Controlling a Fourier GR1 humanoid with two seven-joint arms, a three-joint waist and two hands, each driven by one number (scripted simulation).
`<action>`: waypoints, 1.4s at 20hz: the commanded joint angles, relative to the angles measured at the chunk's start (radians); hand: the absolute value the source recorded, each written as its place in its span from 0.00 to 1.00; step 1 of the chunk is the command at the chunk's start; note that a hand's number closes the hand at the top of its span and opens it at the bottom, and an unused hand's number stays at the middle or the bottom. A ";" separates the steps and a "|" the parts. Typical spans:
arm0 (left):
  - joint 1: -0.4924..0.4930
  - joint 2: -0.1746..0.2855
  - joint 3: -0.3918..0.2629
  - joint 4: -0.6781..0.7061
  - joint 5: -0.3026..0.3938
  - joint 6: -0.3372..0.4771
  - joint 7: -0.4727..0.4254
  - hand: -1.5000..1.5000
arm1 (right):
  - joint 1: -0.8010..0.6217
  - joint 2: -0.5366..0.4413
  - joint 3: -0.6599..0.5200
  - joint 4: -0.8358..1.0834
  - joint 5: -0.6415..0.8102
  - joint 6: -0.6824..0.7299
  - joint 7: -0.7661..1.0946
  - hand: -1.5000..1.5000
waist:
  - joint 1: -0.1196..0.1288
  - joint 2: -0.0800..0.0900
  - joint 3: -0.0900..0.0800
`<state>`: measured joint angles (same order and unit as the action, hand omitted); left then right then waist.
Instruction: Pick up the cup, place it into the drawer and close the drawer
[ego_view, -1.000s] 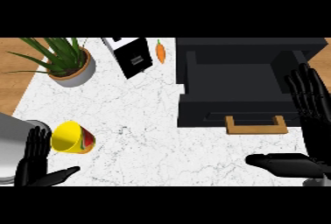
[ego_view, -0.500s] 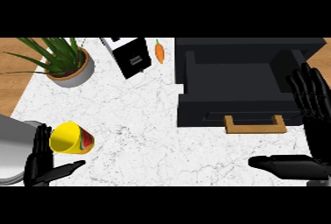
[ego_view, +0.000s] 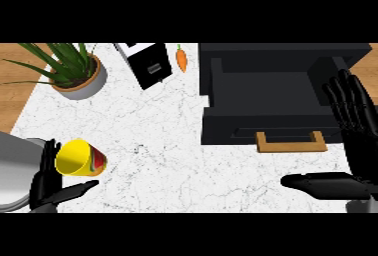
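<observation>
A yellow cup (ego_view: 80, 159) with a red patch stands upright on the white marble counter at the lower left. My left hand (ego_view: 49, 183) is open just left of and below it, fingers straight up along the cup's left side and thumb reaching under it. The black drawer (ego_view: 275, 98) stands pulled open at the upper right, with a wooden handle (ego_view: 291, 142) on its front. My right hand (ego_view: 353, 125) is open at the right edge, fingers upright beside the drawer, thumb stretched left at the bottom.
A potted plant (ego_view: 74, 75) stands at the upper left. A black and white box (ego_view: 150, 65) and a carrot (ego_view: 181, 58) lie at the back of the counter. A grey object (ego_view: 13, 175) fills the lower left corner behind my left hand.
My left hand has risen and moved closer to the cup, fingers now alongside it. The right hand has hardly moved.
</observation>
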<state>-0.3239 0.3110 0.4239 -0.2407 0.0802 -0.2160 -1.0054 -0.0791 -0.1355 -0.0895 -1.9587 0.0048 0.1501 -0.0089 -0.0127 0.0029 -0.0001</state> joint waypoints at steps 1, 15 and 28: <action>-0.067 -0.018 0.001 0.031 -0.003 0.004 -0.065 0.00 | 0.018 -0.008 0.006 -0.045 -0.008 0.014 0.033 0.00 | -0.010 0.003 -0.004; -0.036 -0.052 -0.017 -0.022 0.033 -0.250 -0.096 1.00 | -0.007 -0.025 -0.047 0.041 -0.056 0.042 -0.009 0.00 | -0.001 0.003 -0.003; -0.093 -0.095 -0.032 -0.102 0.071 -0.314 -0.068 1.00 | -0.050 -0.010 -0.004 0.071 0.007 0.017 0.008 0.00 | 0.002 0.004 -0.003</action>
<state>-0.3947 0.2361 0.3968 -0.3255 0.1469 -0.4246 -0.9475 -0.0946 -0.1411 -0.1016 -1.9198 -0.0035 0.1675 -0.0031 -0.0136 0.0058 -0.0033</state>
